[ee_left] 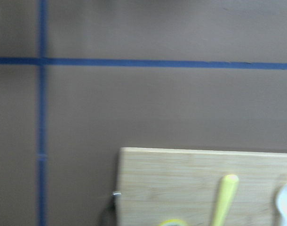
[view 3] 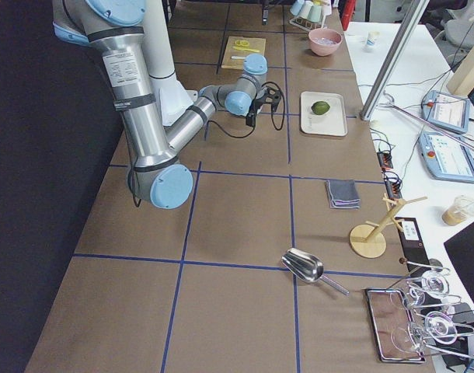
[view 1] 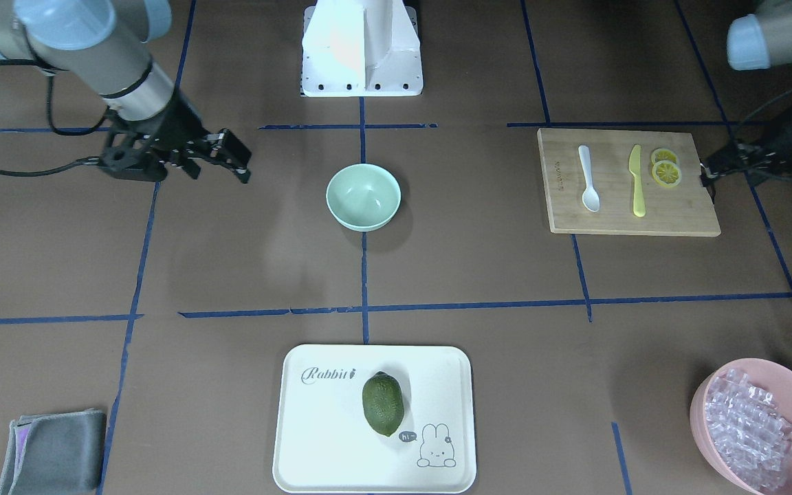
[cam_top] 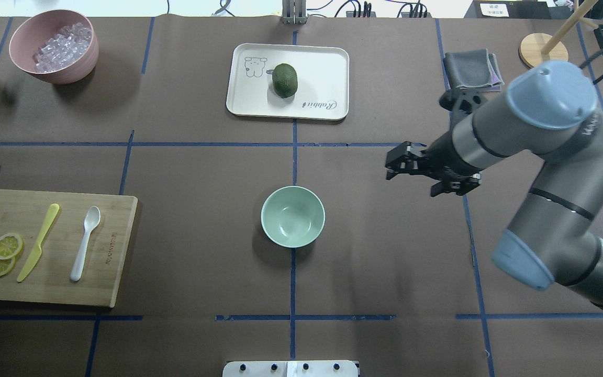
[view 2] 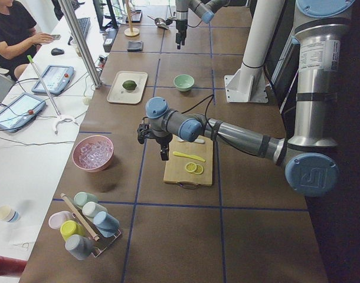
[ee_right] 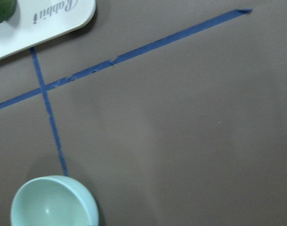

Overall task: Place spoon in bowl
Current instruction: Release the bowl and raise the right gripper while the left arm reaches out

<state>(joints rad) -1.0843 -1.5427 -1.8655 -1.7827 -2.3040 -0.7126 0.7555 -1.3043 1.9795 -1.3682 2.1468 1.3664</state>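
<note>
The white spoon (view 1: 588,180) lies on a wooden cutting board (view 1: 685,214), scoop toward the operators' side; it also shows in the overhead view (cam_top: 84,243) and at the edge of the left wrist view (ee_left: 285,202). The mint-green bowl (view 1: 363,197) stands empty at the table's middle (cam_top: 292,216) and shows in the right wrist view (ee_right: 51,203). My left gripper (view 1: 707,175) hovers beside the board's outer edge, mostly out of frame; it is open. My right gripper (view 1: 238,163) is open and empty above bare table, well to the bowl's side (cam_top: 393,165).
A yellow knife (view 1: 636,182) and lemon slices (view 1: 666,172) lie on the board beside the spoon. A white tray (view 1: 313,426) holds a green fruit (view 1: 382,403). A pink bowl of clear cubes (view 1: 702,412), a grey cloth (view 1: 52,450) and the robot's base (view 1: 361,48) stand around.
</note>
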